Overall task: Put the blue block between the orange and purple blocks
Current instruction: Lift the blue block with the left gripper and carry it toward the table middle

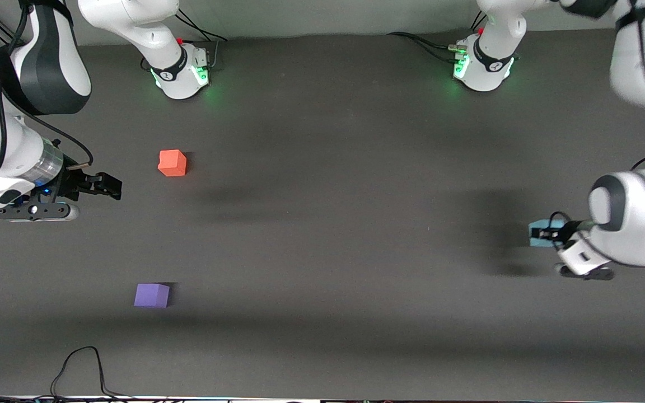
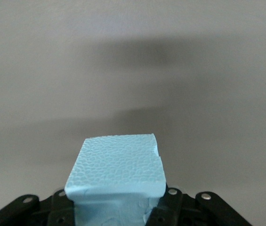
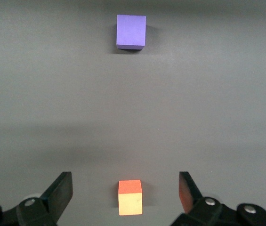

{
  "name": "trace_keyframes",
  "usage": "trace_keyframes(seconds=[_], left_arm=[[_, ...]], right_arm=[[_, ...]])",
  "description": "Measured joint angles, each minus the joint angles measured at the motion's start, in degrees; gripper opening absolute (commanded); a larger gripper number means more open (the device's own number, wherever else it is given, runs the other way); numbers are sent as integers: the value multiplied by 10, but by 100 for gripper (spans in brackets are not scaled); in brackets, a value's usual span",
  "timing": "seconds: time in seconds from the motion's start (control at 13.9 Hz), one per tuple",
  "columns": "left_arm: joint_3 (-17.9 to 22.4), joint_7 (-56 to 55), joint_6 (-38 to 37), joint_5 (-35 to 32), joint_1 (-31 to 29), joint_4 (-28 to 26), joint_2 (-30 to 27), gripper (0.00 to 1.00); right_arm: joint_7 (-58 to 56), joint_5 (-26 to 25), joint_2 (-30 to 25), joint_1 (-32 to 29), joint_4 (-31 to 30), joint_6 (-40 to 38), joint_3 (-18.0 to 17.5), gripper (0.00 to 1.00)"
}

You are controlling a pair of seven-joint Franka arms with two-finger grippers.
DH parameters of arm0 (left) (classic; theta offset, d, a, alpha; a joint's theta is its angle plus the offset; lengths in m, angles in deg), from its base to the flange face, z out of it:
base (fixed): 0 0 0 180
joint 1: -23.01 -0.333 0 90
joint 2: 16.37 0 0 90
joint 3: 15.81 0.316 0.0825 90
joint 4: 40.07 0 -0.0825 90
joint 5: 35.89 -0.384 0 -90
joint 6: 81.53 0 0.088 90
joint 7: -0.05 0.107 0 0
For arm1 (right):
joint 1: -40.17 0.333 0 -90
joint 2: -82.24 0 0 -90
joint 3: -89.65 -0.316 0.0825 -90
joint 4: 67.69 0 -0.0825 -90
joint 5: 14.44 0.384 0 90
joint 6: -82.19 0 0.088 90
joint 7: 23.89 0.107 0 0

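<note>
The blue block [image 1: 540, 233] is at the left arm's end of the table, and my left gripper [image 1: 550, 234] is shut on it. In the left wrist view the blue block [image 2: 116, 165] fills the space between the jaws of the left gripper [image 2: 116, 209], its foam sides pressed in. The orange block [image 1: 172, 163] and the purple block [image 1: 152, 295] lie apart toward the right arm's end, the purple one nearer the front camera. My right gripper [image 1: 107, 186] hangs open beside the orange block. From the right wrist, the orange block [image 3: 130, 197] shows below the open right gripper [image 3: 124, 184], and the purple block [image 3: 131, 31] lies farther off.
The two arm bases [image 1: 180, 73] [image 1: 482, 64] stand at the table's back edge. A black cable [image 1: 79, 366] loops on the table near the front edge, at the right arm's end. Bare dark tabletop [image 1: 328, 224] lies between the blocks.
</note>
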Motion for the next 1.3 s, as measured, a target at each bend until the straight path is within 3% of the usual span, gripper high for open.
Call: trace_keyframes(seconds=[0.29, 0.58, 0.94, 1.08, 1.3], left_arm=[[2, 0, -162, 4, -27, 2, -183, 28], [-11, -3, -198, 22, -20, -7, -293, 28], [-44, -65, -195, 43, -16, -10, -312, 27], [-103, -144, -190, 46, -14, -8, -307, 27], [-225, -301, -157, 46, -8, 13, -263, 27]], right_arm=[[0, 0, 0, 0, -2, 4, 0, 100], [0, 0, 0, 0, -8, 7, 1, 100], [0, 0, 0, 0, -11, 15, 3, 100], [0, 0, 0, 0, -12, 15, 3, 100], [0, 0, -1, 0, -12, 16, 3, 100]])
